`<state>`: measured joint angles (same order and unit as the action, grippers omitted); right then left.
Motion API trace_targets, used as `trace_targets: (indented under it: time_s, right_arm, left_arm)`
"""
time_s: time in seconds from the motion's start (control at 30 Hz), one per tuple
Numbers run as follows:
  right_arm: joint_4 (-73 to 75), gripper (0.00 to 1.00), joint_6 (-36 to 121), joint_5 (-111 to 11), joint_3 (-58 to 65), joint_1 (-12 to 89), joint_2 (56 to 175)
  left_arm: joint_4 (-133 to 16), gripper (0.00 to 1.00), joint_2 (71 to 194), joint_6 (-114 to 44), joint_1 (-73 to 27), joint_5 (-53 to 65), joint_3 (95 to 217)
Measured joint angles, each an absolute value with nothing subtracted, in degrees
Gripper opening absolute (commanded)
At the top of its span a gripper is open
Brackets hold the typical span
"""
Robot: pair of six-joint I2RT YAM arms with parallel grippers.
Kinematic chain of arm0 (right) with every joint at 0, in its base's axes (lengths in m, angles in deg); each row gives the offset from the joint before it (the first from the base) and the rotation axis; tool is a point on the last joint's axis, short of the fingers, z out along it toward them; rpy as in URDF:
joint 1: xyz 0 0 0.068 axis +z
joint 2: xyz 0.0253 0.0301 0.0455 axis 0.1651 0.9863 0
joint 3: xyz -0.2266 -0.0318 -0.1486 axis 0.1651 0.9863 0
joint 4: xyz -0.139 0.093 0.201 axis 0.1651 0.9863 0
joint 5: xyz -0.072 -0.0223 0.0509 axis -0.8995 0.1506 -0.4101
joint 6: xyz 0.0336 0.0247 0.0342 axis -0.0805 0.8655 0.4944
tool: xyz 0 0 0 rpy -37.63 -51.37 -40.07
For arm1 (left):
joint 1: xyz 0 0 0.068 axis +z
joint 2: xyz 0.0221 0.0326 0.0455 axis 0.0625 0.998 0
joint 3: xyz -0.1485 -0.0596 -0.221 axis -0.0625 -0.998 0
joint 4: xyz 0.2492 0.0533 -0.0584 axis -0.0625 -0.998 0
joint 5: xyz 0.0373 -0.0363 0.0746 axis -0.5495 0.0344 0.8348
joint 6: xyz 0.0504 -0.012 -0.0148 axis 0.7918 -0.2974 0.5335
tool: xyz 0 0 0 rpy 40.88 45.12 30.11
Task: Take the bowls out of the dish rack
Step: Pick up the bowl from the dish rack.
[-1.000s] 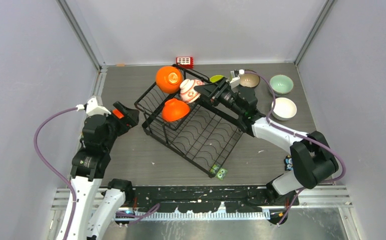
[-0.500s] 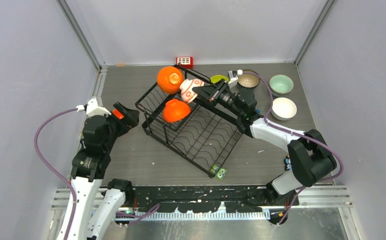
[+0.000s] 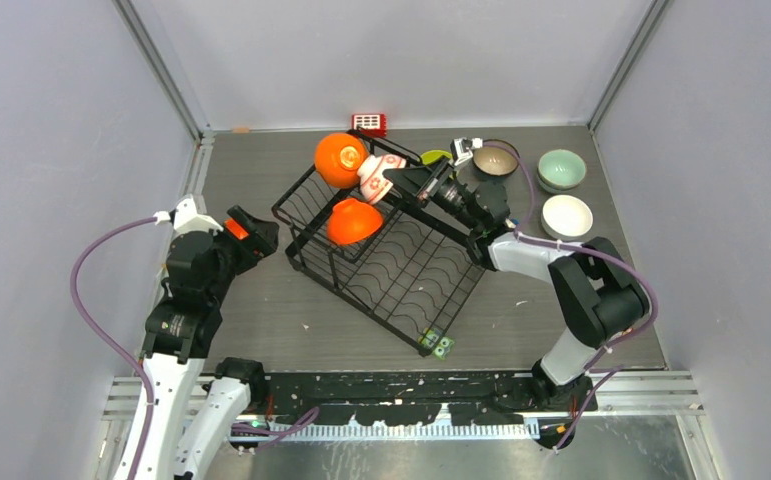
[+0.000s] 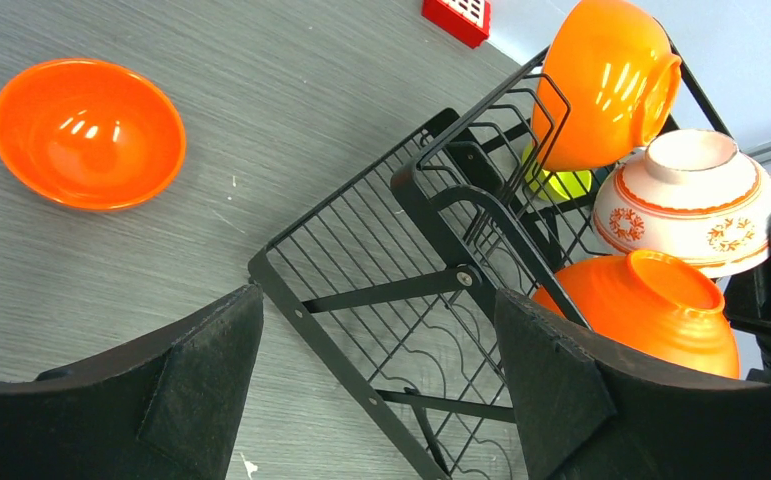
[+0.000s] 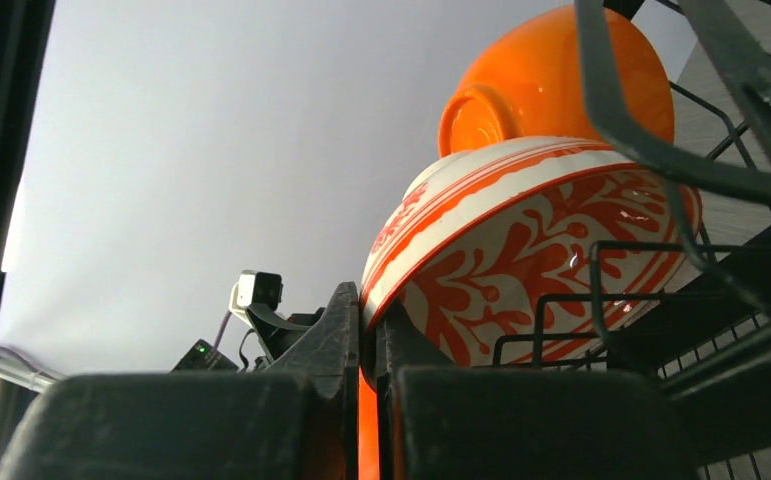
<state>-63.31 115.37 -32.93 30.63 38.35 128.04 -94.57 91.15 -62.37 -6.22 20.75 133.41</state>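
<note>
Red gridded block (image 3: 368, 123), green toy figure (image 3: 438, 346)

White-black arms (image 3: 176, 330) — purple cables (image 3: 72, 272)

Black dish rack (image 3: 401, 270), orange bowl (image 3: 339, 158), white bowl (image 3: 374, 180) with red florals.

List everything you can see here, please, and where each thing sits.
dish rack: one, black wire, middle of the table
orange bowls: three; two in the rack, one on the table near the left gripper
floral bowl: one, white and red, in the rack between the orange ones
lime bowl: one, behind the rack
brown bowl, mint bowl, white bowl: one each, far right of the table
red block: one, far edge
green toy: one, at the rack's near corner
left gripper: black, open, left of the rack
right gripper: black, shut on the floral bowl's rim
</note>
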Motion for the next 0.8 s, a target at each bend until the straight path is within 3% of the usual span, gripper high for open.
trace_targets:
  time_s: [0.8]
  right_arm:
    - [-74.15,0.01,116.53,-30.02,30.09,37.01,131.05]
  left_arm:
    - [-94.63,0.86,91.06,-62.35,-6.22,21.21,133.41]
